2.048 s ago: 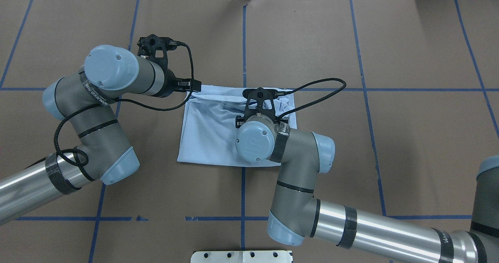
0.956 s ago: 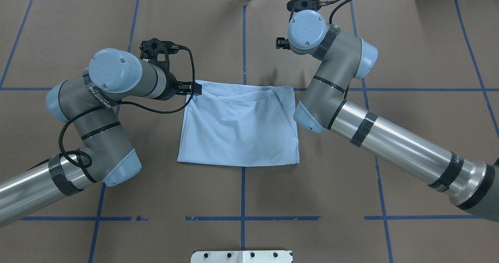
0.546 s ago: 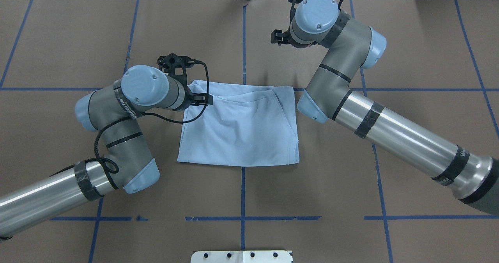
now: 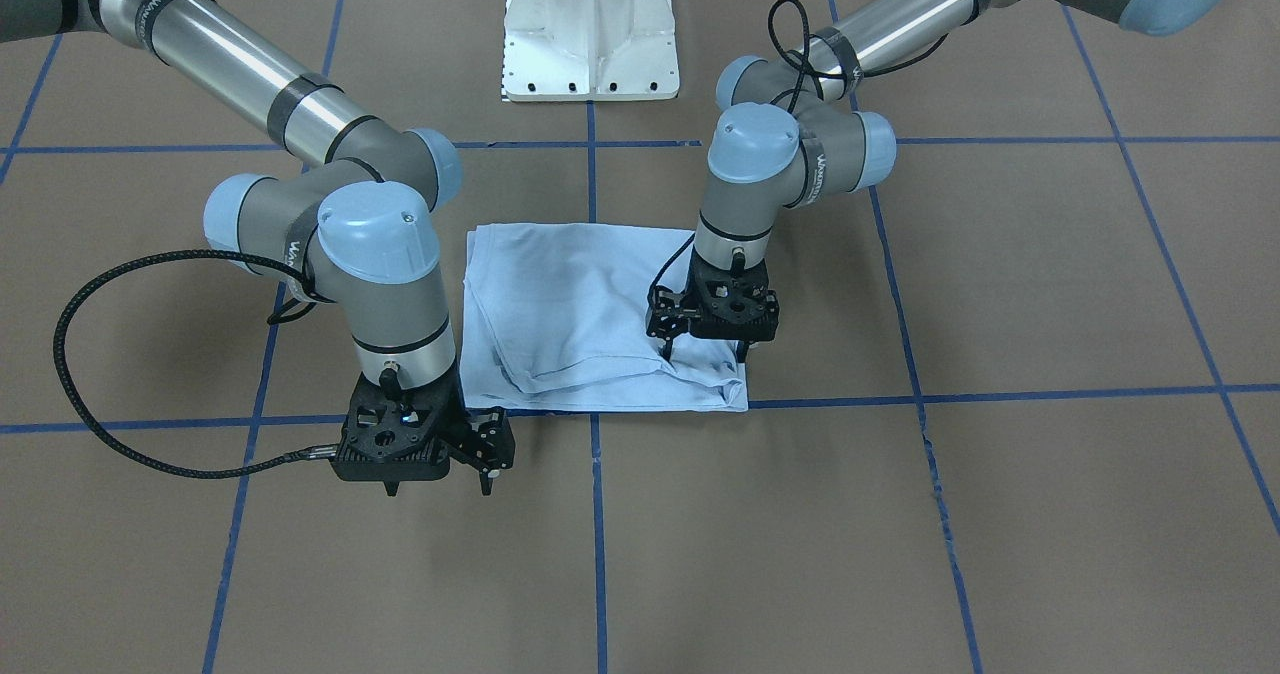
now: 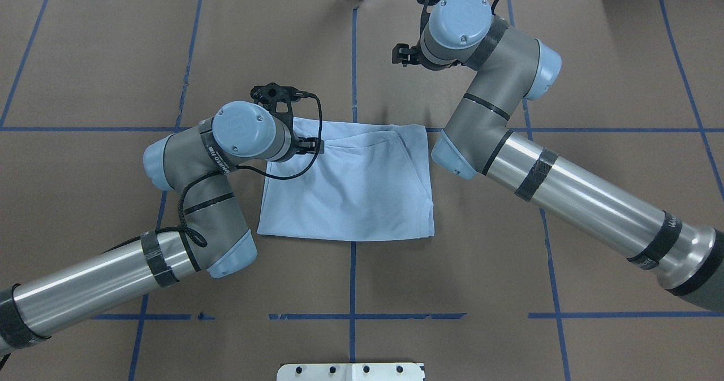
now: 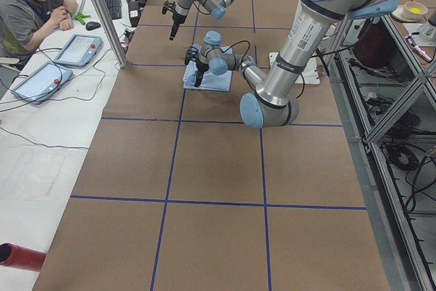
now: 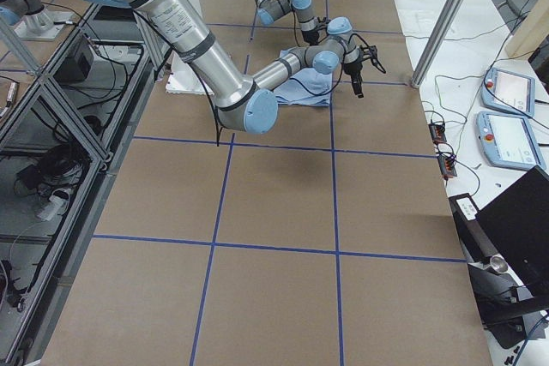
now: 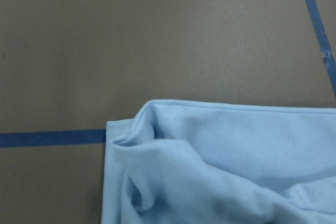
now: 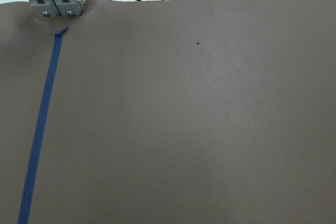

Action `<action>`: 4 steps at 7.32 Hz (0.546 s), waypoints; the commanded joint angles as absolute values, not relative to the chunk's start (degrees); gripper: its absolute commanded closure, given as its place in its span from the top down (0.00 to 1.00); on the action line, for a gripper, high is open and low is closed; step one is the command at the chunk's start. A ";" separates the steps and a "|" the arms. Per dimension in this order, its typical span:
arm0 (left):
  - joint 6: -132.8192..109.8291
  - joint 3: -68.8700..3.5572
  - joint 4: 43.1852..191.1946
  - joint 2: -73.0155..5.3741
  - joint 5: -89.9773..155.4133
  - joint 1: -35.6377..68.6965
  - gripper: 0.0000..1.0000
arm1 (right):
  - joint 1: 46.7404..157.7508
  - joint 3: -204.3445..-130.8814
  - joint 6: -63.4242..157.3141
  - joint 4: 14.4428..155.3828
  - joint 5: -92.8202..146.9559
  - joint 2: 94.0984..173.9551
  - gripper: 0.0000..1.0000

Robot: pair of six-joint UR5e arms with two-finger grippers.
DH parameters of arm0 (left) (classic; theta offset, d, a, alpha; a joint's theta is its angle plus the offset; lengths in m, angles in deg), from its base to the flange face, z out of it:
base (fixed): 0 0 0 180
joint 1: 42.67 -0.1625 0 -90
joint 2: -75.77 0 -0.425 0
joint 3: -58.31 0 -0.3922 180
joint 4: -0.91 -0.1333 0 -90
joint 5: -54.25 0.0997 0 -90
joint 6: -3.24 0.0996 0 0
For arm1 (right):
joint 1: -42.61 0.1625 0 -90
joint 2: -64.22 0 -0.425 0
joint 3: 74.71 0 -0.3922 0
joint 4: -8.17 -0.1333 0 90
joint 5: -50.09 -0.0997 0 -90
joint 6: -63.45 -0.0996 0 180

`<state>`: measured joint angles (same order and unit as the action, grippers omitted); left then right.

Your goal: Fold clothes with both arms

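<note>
Light blue T-shirt (image 4: 570, 294) under left pincer (image 4: 704, 356), right pincer (image 4: 438, 486) apart; both spread, empty, plain only in front view.

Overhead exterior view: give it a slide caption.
Left gripper at the folded T-shirt's far corner; right gripper off the cloth, beyond it.

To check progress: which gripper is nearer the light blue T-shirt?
Left. The left gripper is over a corner of the T-shirt; the right gripper is off it, above bare table.
</note>
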<state>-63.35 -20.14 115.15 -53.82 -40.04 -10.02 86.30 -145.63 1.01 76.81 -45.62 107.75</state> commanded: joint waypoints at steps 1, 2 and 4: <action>-62.86 -15.10 115.69 -55.45 -39.09 -6.56 1.00 | 86.30 -145.63 1.04 76.81 -45.62 107.81 1.00; -62.08 -14.03 115.61 -55.53 -39.00 -4.54 1.00 | 86.30 -145.63 1.22 76.81 -45.62 107.81 1.00; -59.44 -12.62 115.34 -55.27 -39.00 -2.42 1.00 | 86.30 -145.63 1.22 76.81 -45.80 108.08 1.00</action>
<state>-60.82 -13.61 115.39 -55.35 -39.02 -3.82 86.30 -145.63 1.16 76.81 -45.70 107.95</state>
